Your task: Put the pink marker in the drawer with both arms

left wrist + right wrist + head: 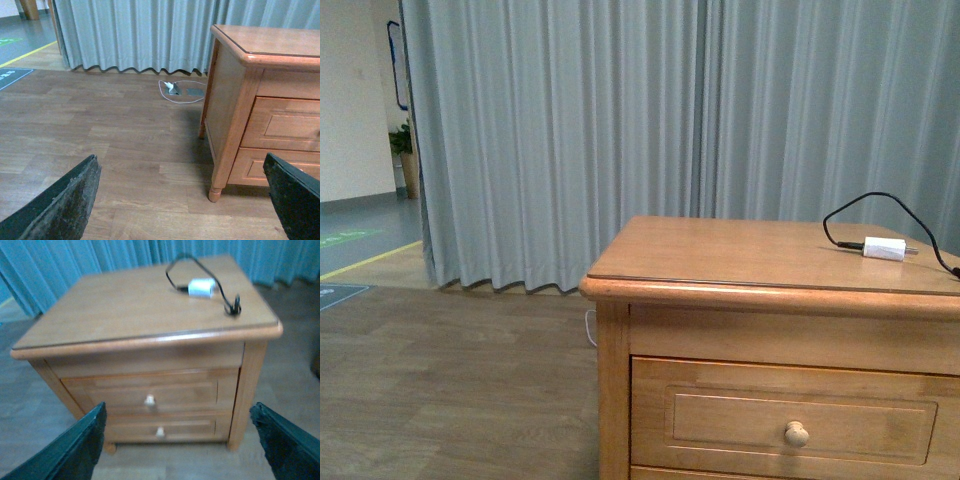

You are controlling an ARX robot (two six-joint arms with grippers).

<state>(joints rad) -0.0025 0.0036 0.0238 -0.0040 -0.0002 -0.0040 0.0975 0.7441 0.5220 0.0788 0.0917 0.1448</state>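
The drawer (790, 408) is shut in the front of a light-brown wooden cabinet, with a small round knob (797, 434). In the right wrist view the top drawer (145, 392) and a lower one both stand shut. The pink marker is not in view. My left gripper (182, 200) is open and empty, low over the wooden floor, to the side of the cabinet. My right gripper (177, 440) is open and empty, in front of the cabinet and above it. Neither arm shows in the front view.
A white plug (884, 248) with a black cable (880, 200) lies on the cabinet top (720, 250); it also shows in the right wrist view (201, 288). Grey curtains (620, 130) hang behind. A white cable and floor socket (182, 91) lie near the curtain.
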